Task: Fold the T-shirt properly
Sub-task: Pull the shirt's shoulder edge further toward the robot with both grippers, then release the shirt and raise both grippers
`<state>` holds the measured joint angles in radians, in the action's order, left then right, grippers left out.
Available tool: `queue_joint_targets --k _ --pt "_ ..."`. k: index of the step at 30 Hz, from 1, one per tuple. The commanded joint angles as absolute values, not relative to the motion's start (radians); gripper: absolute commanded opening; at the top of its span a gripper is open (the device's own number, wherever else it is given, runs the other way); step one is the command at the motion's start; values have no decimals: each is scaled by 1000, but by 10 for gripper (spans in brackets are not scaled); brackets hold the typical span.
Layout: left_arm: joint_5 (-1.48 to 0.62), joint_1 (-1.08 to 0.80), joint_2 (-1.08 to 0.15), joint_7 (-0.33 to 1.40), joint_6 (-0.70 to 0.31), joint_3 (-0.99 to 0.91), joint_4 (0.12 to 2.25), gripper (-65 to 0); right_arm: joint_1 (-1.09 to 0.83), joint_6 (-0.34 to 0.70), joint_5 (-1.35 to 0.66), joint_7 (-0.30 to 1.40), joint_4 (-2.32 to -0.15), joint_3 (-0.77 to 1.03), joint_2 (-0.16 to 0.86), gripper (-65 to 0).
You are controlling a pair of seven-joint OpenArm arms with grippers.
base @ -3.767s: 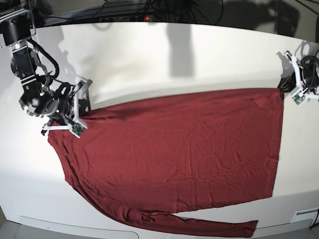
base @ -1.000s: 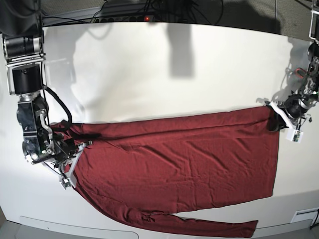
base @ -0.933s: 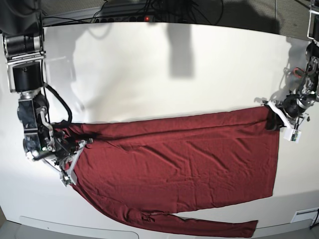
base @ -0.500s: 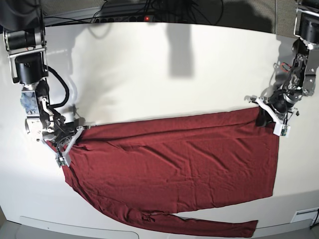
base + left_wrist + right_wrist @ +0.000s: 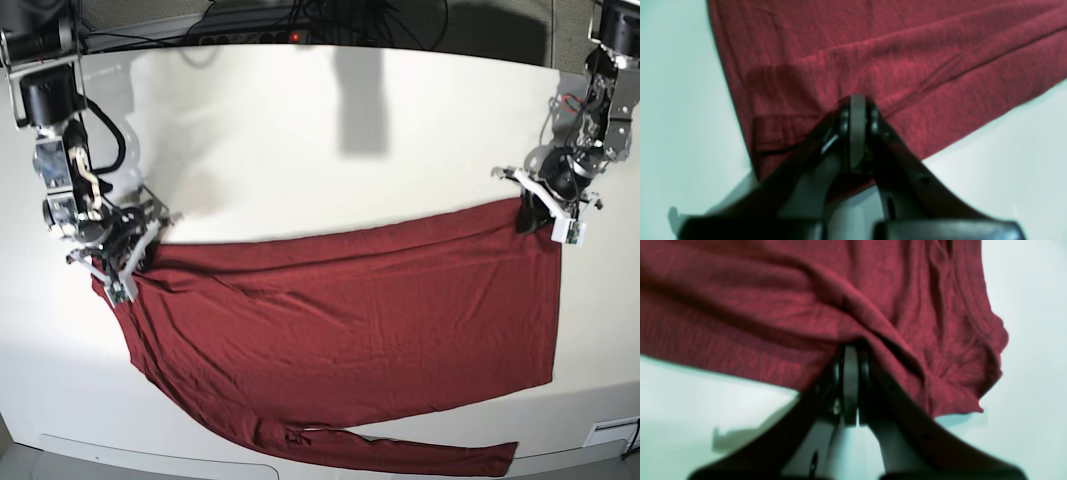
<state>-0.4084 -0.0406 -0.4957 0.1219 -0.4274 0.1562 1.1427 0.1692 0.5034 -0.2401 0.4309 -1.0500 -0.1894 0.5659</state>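
T-shirt (image 5: pixel 350 330) first: it's a big maroon long-sleeved thin knit one, plain, lying spread out across the white bench (image 5: pixel 300 140), mostly on the near half. One sleeve trails off along the front edge of the bench, close to the bottom of the base view. The far edge of the cloth runs in a slanted line between the two arms, a bit higher on the base view's right side, with long shallow creases running across the body.

Left pincer (image 5: pixel 535 212) is on the base view's right, clamped shut on the upper corner of the shirt there. From its wrist cam you can see the fingers pressed together with the hem corner bunched right at the tips (image 5: pixel 857 110), and a small flap of fabric doubled over beside them.

Right pincer (image 5: pixel 128 262) is over on the base view's left, also shut on the shirt, gripping the far edge near the shoulder end. Its wrist cam shows the cloth puckered at the closed tips (image 5: pixel 850 353), with a rumpled fold hanging off to one side.
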Motion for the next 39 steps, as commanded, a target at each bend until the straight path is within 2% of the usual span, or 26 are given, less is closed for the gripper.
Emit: queue_joint_targets --k 1,11,18,23,29,35,39 --pt "-385 -65 -516 186 -432 157 1155 -650 128 516 -230 517 -1069 -190 591 -650" --pt "-376 -224 -532 174 -439 50 1207 -650 -154 470 -273 516 -1230 -176 662 -650" --pt "-358 -360 -530 90 -527 -44 1207 -650 -392 440 -266 496 -1387 -66 656 -650" --pt "-355 -424 -529 70 -577 -59 1207 -650 -544 441 -242 490 -1479 46 611 -650" --pt "-352 -500 -530 55 -578 -59 1207 -650 -695 441 -155 427 -1548 175 511 -650" --pt "-314 -582 -529 34 -603 -59 1217 -650 -764 441 -103 399 -1565 262 428 -650" --pt "-314 -630 -529 20 -603 -59 1227 -650 -786 442 -104 399 -1566 278 414 -650"
